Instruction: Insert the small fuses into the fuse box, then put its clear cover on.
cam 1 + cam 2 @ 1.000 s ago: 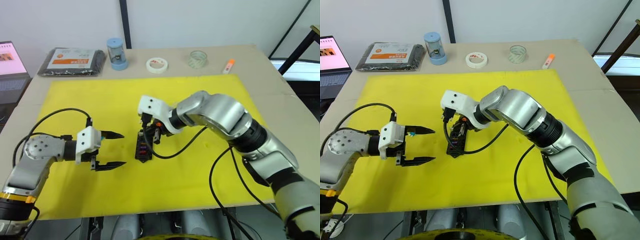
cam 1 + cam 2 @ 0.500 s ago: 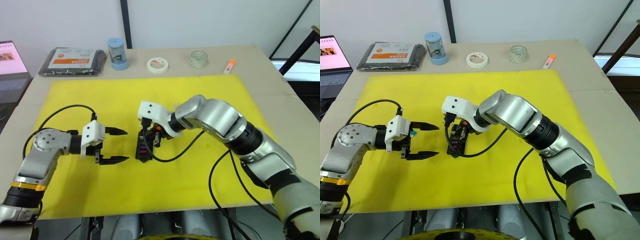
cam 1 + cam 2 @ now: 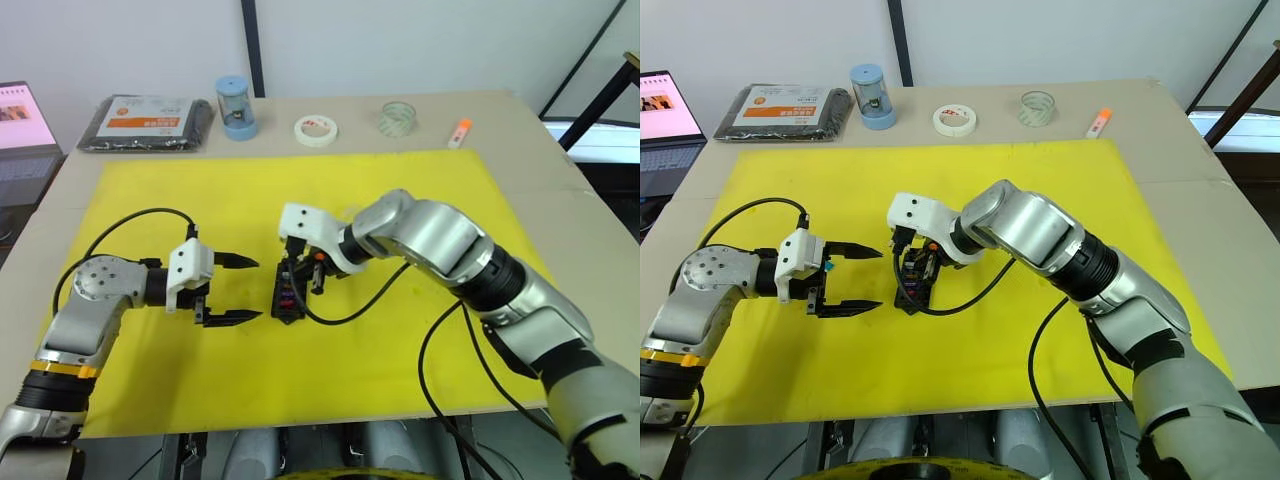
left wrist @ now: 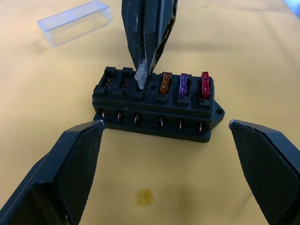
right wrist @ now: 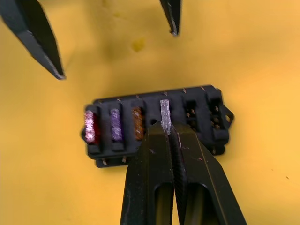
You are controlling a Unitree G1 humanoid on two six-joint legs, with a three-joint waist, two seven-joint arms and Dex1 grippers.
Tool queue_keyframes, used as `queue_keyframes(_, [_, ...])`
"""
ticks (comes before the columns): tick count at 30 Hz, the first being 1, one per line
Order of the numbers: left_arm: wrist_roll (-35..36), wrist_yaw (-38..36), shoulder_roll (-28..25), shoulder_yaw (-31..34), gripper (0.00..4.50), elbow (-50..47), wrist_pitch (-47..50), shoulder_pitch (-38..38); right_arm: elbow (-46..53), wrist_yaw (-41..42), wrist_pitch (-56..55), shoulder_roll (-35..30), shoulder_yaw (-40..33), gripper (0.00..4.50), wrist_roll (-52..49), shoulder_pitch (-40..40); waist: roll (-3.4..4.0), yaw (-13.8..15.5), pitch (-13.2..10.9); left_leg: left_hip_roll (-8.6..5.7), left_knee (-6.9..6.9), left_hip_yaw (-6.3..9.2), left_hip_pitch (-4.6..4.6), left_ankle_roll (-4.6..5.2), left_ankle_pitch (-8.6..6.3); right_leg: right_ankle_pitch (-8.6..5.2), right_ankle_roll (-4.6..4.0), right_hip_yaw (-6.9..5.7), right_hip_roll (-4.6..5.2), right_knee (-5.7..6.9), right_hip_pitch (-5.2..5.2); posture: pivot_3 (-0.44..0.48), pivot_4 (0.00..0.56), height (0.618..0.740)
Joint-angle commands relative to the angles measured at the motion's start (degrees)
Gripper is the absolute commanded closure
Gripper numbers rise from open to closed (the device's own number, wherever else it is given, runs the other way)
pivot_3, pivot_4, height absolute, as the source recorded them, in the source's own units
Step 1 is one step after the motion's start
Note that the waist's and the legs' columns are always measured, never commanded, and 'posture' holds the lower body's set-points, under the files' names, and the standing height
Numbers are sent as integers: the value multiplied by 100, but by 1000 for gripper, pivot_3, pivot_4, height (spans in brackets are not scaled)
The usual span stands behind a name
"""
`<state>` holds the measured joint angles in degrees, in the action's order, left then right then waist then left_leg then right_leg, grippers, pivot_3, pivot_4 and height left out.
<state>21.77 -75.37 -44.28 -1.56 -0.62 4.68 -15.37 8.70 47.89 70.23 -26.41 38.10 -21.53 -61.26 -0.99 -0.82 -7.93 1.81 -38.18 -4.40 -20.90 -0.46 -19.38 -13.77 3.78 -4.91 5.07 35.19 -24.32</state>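
Pinched right gripper (image 5: 165, 127) seats glassy clear fuse (image 4: 141, 75)

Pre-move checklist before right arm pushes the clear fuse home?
1. Fuse grip: right gripper shut on the clear fuse - ok.
2. Alignment: fuse tip sits at the fourth slot of the fuse box, next to the amber fuse - ok; fully seated - cannot tell.
3. Slots filled: red fuse, purple fuse and amber in place; two end slots empty - not ok yet.
4. Left gripper open, close beside the box but not touching or bracing it - not ok if a brace is wanted.
5. Clear cover lying on the yellow mat, apart from the box - ok.
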Motion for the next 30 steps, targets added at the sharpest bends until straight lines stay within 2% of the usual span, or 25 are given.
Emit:
queue_keyframes(1, [2,22,22,14,8,-183,-59,21,107,47,-84,-30,-48,4500,85,-55,0,-2,0,0,0,0,0,0,0,0,0,0,0,0,0,0,150,740])
queue_keyframes(21, [-47,98,77,-10,8,-234,-99,50,114,35,-153,44,37,4500,304,143,-1,1,1,-1,-2,-1,0,-1,1,0,0,0,-1,2,0,0,150,740])
queue_keyframes(30, [-111,145,157,-7,8,-181,-123,-16,212,118,-258,-36,386,4500,429,420,-2,-1,3,-2,-2,-1,7,-1,1,0,0,0,-2,2,9,0,150,740])
